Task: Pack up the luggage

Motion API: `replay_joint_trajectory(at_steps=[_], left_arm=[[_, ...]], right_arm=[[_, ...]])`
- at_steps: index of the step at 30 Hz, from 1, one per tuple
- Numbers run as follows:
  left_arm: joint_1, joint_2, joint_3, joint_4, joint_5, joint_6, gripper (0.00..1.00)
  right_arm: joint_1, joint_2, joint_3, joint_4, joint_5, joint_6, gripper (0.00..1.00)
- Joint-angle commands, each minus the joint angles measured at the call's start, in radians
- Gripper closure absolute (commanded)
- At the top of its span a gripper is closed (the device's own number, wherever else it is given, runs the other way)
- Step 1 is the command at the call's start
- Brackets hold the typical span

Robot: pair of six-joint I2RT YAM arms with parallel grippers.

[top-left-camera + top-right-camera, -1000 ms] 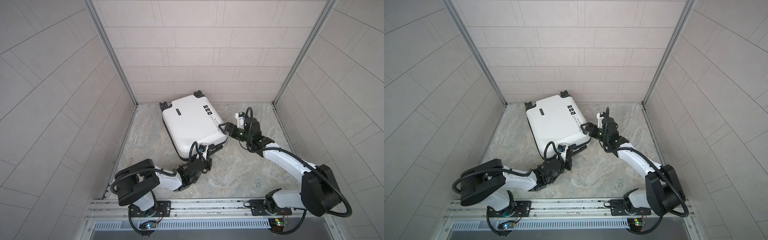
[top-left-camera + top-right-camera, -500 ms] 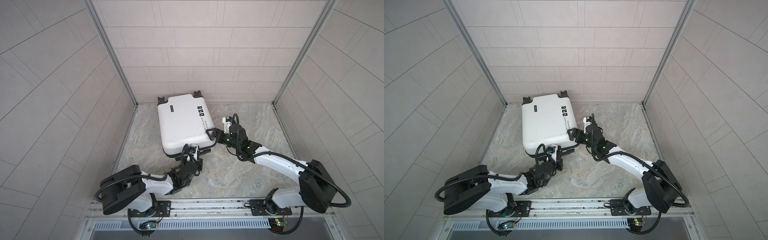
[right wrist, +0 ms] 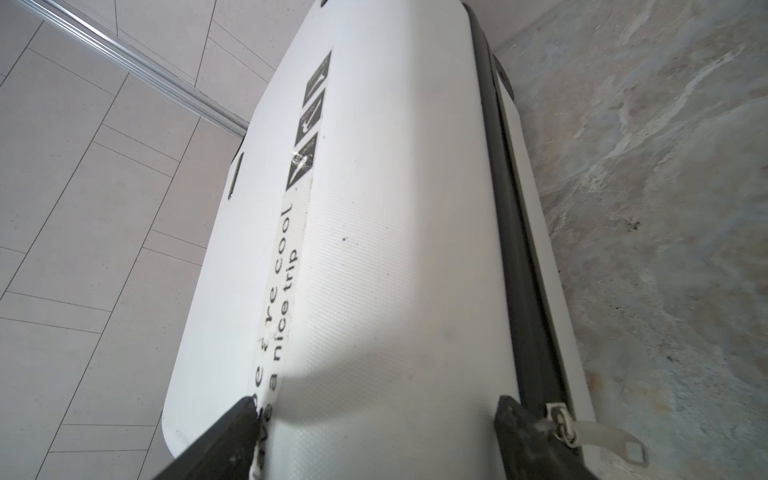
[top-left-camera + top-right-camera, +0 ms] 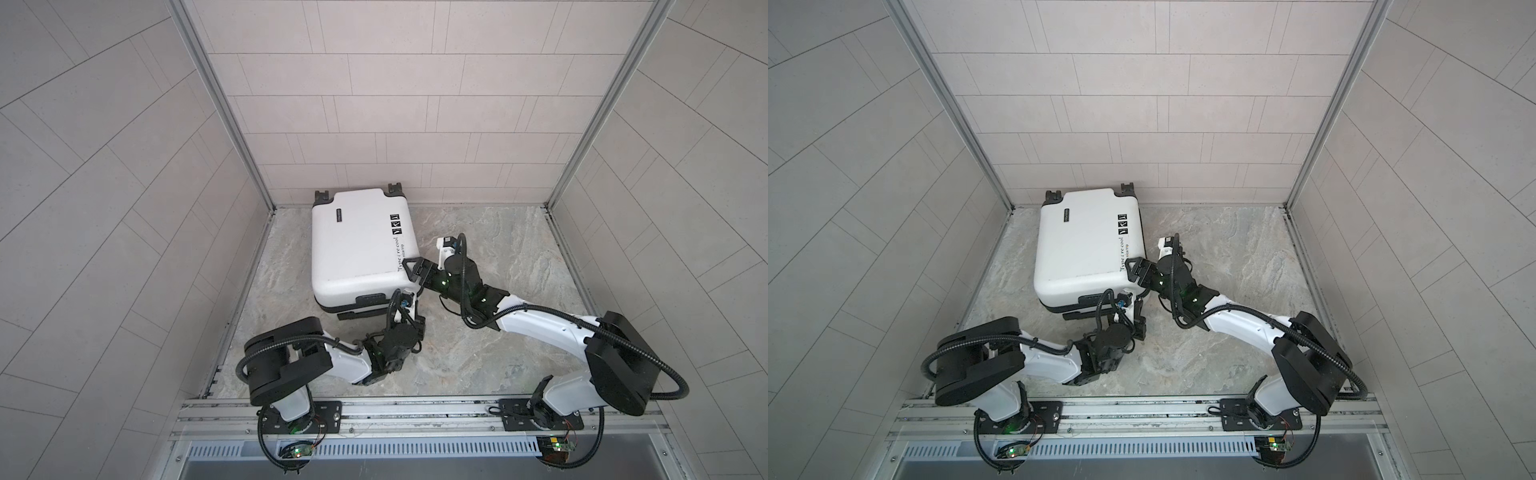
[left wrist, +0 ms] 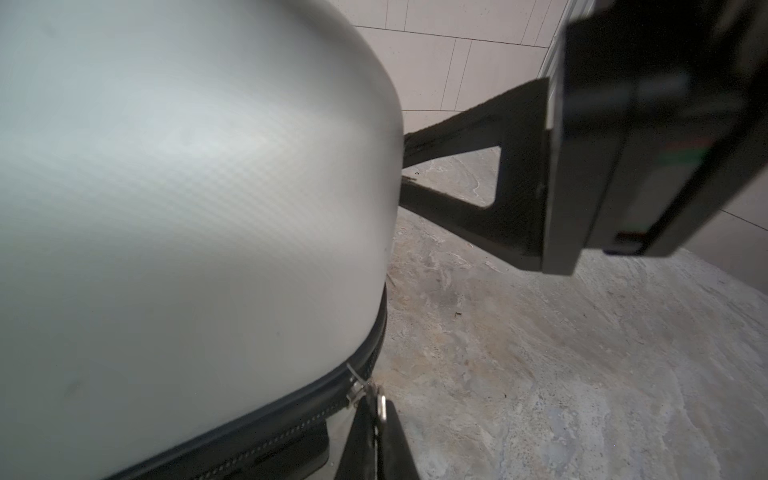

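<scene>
Luggage point(image 4: 357, 245) by back wall point(image 4: 374, 124), left hand point(image 5: 374, 419) pinching zipper pull point(image 5: 381, 405)

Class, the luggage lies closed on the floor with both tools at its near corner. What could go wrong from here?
1. The left tool is shut on the small zipper pull; a skewed tug might slip off or jam the zipper.
2. The right tool only straddles the luggage corner, jaws open, so the smooth shell might swivel on the floor rather than hold firm.
</scene>
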Motion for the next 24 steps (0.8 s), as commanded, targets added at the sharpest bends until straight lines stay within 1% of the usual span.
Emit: replay_joint_trajectory(at_steps=[1, 2, 3, 4, 5, 7, 8, 9, 10, 13, 17, 21, 24], left_arm=[[-0.045, -0.002, 0.039, 0.107, 0.113, -0.024, 1.00], [-0.044, -0.017, 0.032, 0.095, 0.102, -0.026, 0.99], [-0.045, -0.032, 0.025, 0.074, 0.093, -0.032, 0.93], [-0.045, -0.052, 0.018, 0.042, 0.083, -0.043, 0.81], [-0.045, -0.074, 0.011, 0.006, 0.070, -0.056, 0.67], [-0.046, -0.118, -0.003, -0.063, 0.051, -0.091, 0.45], [-0.047, -0.145, -0.010, -0.104, 0.041, -0.111, 0.37], [-0.047, -0.168, -0.013, -0.149, 0.029, -0.132, 0.33], [-0.050, -0.206, -0.011, -0.230, 0.014, -0.164, 0.30], [-0.056, -0.354, 0.002, -0.468, -0.008, -0.250, 0.29], [-0.058, -0.553, 0.027, -0.803, -0.038, -0.427, 0.29], [-0.058, -0.733, 0.036, -1.026, -0.077, -0.562, 0.29], [-0.054, -0.832, 0.053, -1.122, -0.123, -0.576, 0.27]], right_arm=[[0.040, -0.017, 0.002, -0.048, -0.091, 0.019, 0.11], [0.032, -0.030, -0.001, -0.062, -0.088, 0.011, 0.10], [0.024, -0.042, -0.002, -0.073, -0.086, 0.005, 0.10], [0.012, -0.055, -0.004, -0.088, -0.084, -0.003, 0.09], [-0.001, -0.066, -0.005, -0.103, -0.086, -0.010, 0.09], [-0.026, -0.087, -0.004, -0.134, -0.088, -0.025, 0.08], [-0.039, -0.098, -0.005, -0.149, -0.089, -0.035, 0.07], [-0.053, -0.108, -0.006, -0.163, -0.092, -0.042, 0.07], [-0.069, -0.125, -0.007, -0.179, -0.095, -0.052, 0.06], [-0.128, -0.176, -0.012, -0.229, -0.107, -0.083, 0.05], [-0.213, -0.245, -0.015, -0.316, -0.120, -0.130, 0.04], [-0.267, -0.295, -0.002, -0.422, -0.106, -0.193, 0.04], [-0.284, -0.314, 0.018, -0.504, -0.082, -0.255, 0.04]])
